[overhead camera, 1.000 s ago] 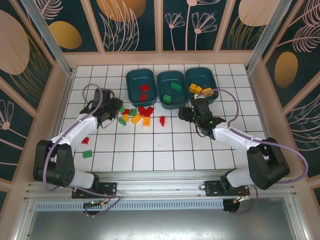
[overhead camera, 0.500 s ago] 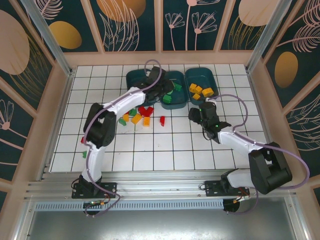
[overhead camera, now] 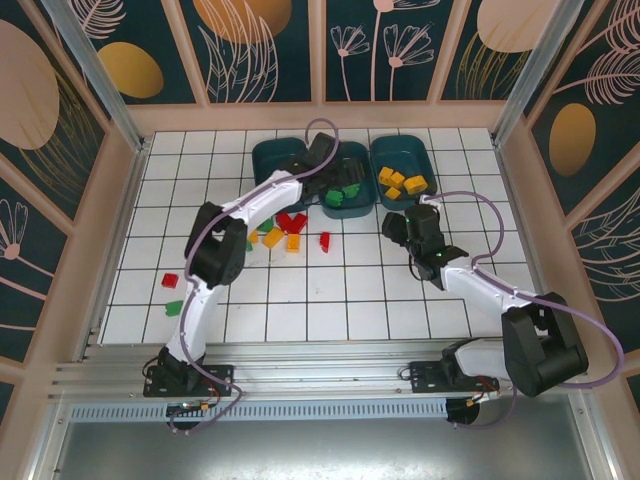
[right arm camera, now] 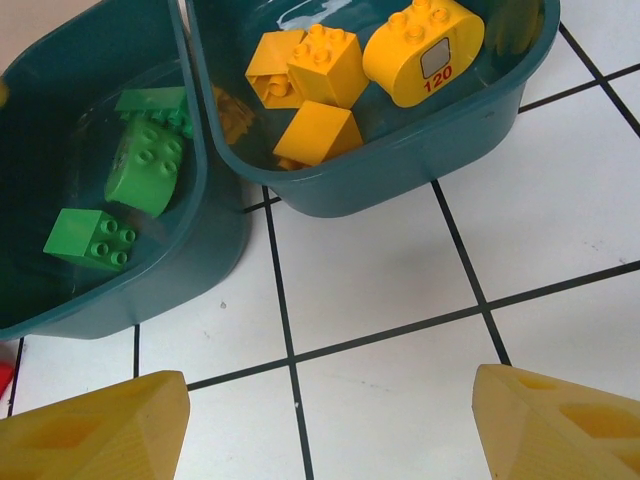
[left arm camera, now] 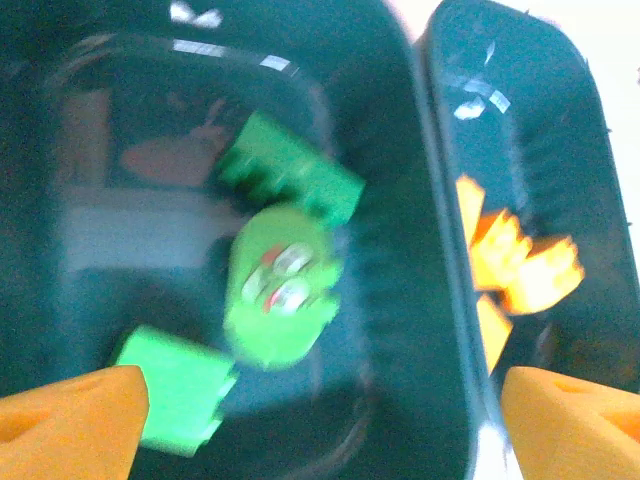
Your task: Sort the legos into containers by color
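Green is in the middle tub [right arm camera: 215, 240]. A rounded green brick [left arm camera: 283, 295] lies near the centre of its floor, a flatter green brick [left arm camera: 290, 178] sits just beside it on the far side, and a third green brick [left arm camera: 175, 385] lies close to the near left corner. The left wrist view is blurred, so the studs are hard to read.

Right above them hangs the left gripper [left arm camera: 320, 425], its orange fingertips [left arm camera: 70, 415] spread wide to the lower corners. There is nothing between them and they touch no brick.

Next door is the right tub [right arm camera: 400, 170], with yellow pieces inside: a rounded yellow brick marked 120 [right arm camera: 422, 50] on the right, a square yellow brick [right arm camera: 325, 60] touching it, and a sloped yellow brick [right arm camera: 318, 130] nearer the wall.

The right gripper [right arm camera: 325, 430] sits over bare white tile just short of those two tubs. Its jaws are well apart and it holds nothing.

From above, the left tub [overhead camera: 268, 158] stands on the other side, partly crossed by the left arm.

Loose pieces lie out on the tiled table [overhead camera: 350, 290]. A red pair [overhead camera: 292, 222] lies near the tubs, with an orange brick [overhead camera: 272, 237] just beside it. A lone red brick [overhead camera: 325, 240] sits a little to the right. Well apart, on the left, are a red brick [overhead camera: 169, 281] and a green one [overhead camera: 175, 307].
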